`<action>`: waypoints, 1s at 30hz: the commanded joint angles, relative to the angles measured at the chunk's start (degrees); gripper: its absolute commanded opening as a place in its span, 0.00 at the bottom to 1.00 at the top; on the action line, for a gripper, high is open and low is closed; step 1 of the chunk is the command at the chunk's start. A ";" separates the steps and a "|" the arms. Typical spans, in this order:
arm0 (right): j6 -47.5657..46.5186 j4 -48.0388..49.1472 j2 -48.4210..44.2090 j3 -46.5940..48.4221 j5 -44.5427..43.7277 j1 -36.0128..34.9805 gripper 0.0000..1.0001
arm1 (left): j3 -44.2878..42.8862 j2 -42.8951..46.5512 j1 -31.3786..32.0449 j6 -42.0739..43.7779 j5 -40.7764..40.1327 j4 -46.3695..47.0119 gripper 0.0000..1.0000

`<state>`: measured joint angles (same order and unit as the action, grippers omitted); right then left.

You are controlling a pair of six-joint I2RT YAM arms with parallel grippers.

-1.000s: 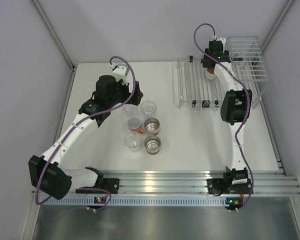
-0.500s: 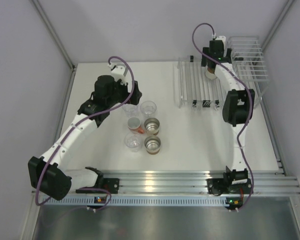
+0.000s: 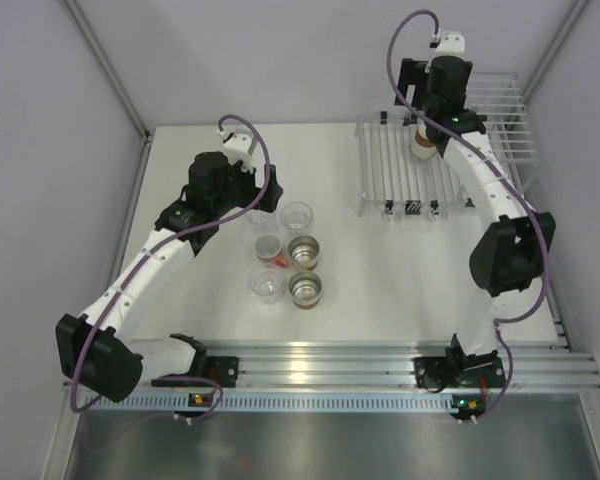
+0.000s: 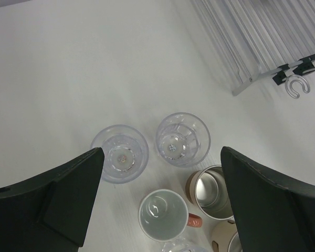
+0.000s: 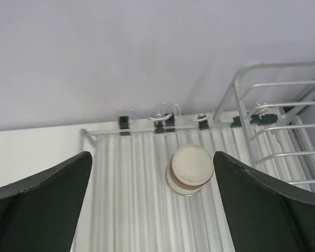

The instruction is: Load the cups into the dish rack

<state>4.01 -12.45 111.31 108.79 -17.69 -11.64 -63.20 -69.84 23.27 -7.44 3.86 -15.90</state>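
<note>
An upside-down brown cup with a cream base rests alone on the flat bars of the dish rack. My right gripper hangs open above it, touching nothing; in the top view it is over the rack's far end. My left gripper is open over the cups on the table. Below it are two clear cups, a salmon-orange cup and a brown cup. Another clear cup and brown cup stand nearer the arms.
The rack's taller wire basket stands at the far right against the enclosure wall. Grey walls close the table on the left, back and right. An aluminium rail carrying the arm bases runs along the near edge.
My right gripper has opened, let go of the brown cup on the rack bars, and risen away from it. The left arm has hardly moved.
</note>
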 commanded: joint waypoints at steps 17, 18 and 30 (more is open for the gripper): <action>8.20 2.17 -45.90 -47.07 0.82 -17.62 1.00 | -1.22 -9.60 1.95 11.13 0.98 0.52 0.98; 8.55 1.99 -48.44 -48.22 0.82 -18.24 0.99 | -2.79 -11.18 2.48 11.57 0.63 0.52 0.98; 11.90 -1.44 -63.58 -61.59 0.91 -23.34 0.99 | -10.98 -25.69 5.03 13.95 -5.88 -1.24 0.96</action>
<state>14.48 -13.13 50.09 48.95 -16.03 -33.63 -70.61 -95.02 28.27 4.71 0.89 -17.76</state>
